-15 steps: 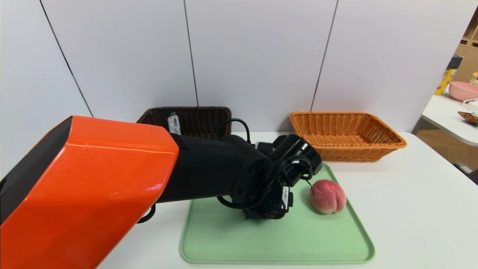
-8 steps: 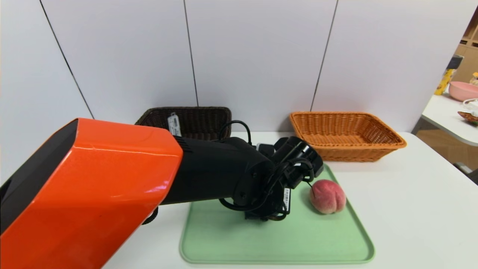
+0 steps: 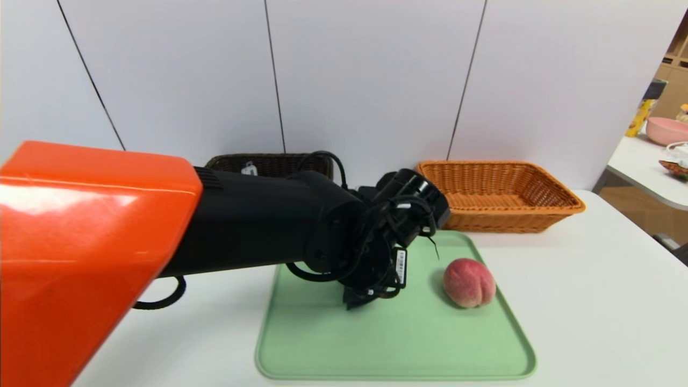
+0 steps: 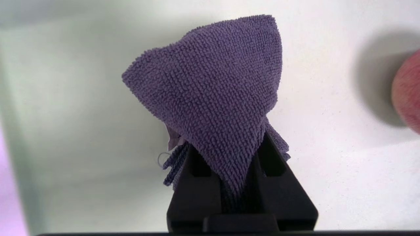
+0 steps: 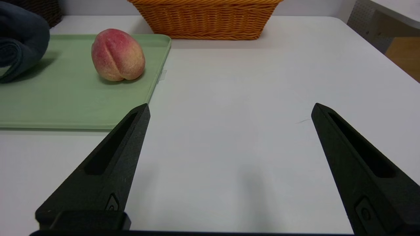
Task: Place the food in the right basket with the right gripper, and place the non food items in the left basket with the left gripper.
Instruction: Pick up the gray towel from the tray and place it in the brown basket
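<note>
My left gripper point(image 4: 229, 147) is shut on a dark purple terry cloth point(image 4: 213, 85), which hangs from the jaws just above the green tray point(image 3: 403, 344). In the head view the left gripper point(image 3: 357, 300) is over the tray's middle, left of the peach point(image 3: 468, 282). The peach lies on the tray's right side, also seen as the peach point(image 5: 118, 55). The dark brown left basket point(image 3: 269, 164) stands behind the arm, mostly hidden by it. The orange-tan right basket point(image 3: 570, 203) stands at the back right. My right gripper point(image 5: 231, 106) is open over bare table right of the tray, holding nothing.
A white wall runs close behind both baskets. A side table point(image 3: 639, 161) at the far right carries a pink bowl point(image 3: 666, 130). My orange left upper arm point(image 3: 80, 247) blocks the head view's left side. White tabletop point(image 3: 591, 301) lies right of the tray.
My left gripper went from open to shut on the cloth and rose off the tray, shifting a little left. The peach and the baskets have stayed put.
</note>
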